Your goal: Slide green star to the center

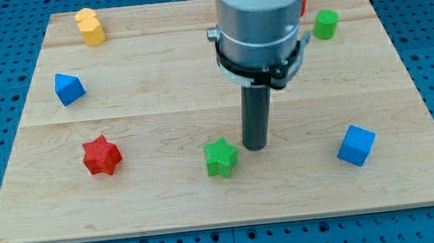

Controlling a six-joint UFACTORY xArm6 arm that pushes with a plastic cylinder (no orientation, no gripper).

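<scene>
The green star [221, 156] lies on the wooden board [157, 79], below the board's middle. My tip [255, 146] rests on the board just to the right of the star, close to its right edge; contact cannot be told. The arm's grey body hangs over the board's upper middle and hides what lies behind it.
A red star [101, 156] lies at the left. A blue block [68, 88] lies at the upper left, a yellow block [90, 26] at the top left. A green cylinder [325, 23] and a partly hidden red block [303, 3] lie at the top right. A blue cube [356, 145] lies at the lower right.
</scene>
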